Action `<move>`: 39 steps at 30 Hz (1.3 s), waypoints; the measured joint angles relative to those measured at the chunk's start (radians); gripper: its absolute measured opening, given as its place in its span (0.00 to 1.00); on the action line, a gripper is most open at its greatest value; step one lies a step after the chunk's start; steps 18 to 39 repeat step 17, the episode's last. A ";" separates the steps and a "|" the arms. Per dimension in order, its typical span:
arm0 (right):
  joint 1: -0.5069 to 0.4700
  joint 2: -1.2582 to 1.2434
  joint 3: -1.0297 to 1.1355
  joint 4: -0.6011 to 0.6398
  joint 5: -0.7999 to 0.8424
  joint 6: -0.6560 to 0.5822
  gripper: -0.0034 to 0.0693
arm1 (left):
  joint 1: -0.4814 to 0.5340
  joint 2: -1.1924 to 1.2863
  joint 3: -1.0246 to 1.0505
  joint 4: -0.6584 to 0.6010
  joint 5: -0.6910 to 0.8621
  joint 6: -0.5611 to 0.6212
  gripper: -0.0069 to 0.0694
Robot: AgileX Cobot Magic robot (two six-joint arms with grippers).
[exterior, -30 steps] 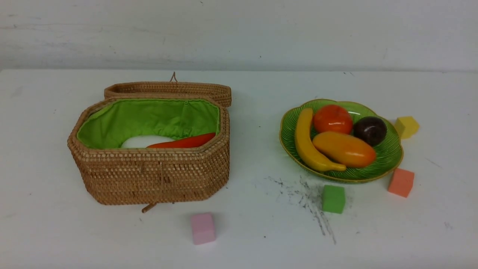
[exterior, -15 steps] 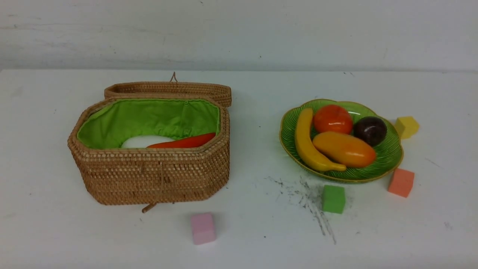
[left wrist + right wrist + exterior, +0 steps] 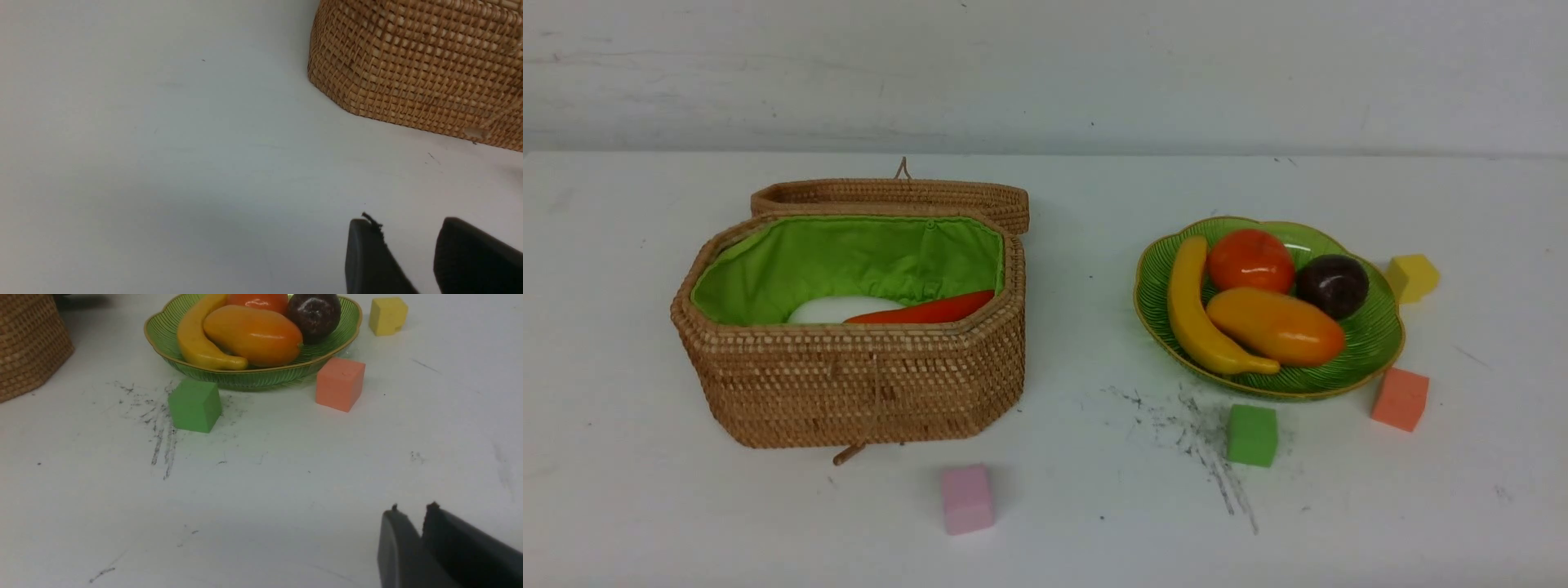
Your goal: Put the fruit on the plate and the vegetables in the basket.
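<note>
Basically sorted already. Banana (image 3: pixel 1197 314), mango (image 3: pixel 1276 326), persimmon (image 3: pixel 1250 260) and mangosteen (image 3: pixel 1332 285) all sit on the green plate (image 3: pixel 1376 343); banana's long axis runs front to back, mango lies crosswise against it. Radish (image 3: pixel 829 309) and carrot-like piece (image 3: pixel 927 311) lie lengthwise in the open basket (image 3: pixel 849 384), mostly hidden by its near wall. Eggplant not visible, probably deeper inside. Right gripper (image 3: pixel 421 522) hangs low over bare table well short of the plate, fingers a narrow slit apart, empty. Left gripper (image 3: pixel 408 245) hangs over bare table well short of the basket, fingers clearly parted, empty. No fruit or vegetable left on the table, only foam cubes, so I see no pick target.
</note>
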 joint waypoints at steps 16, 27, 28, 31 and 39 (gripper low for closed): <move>0.000 0.000 0.000 0.000 0.000 0.000 0.22 | 0.000 0.000 0.000 0.000 0.000 0.000 0.40; 0.000 0.000 0.000 0.000 0.000 0.000 0.22 | 0.000 0.000 0.000 0.000 0.000 0.000 0.40; 0.000 0.000 0.000 0.000 0.000 0.000 0.22 | 0.000 0.000 0.000 0.000 0.000 0.000 0.40; 0.000 0.000 0.000 0.000 0.000 0.000 0.22 | 0.000 0.000 0.000 0.000 0.000 0.000 0.40; 0.000 0.000 0.000 0.000 0.000 0.000 0.22 | 0.000 0.000 0.000 0.000 0.000 0.000 0.40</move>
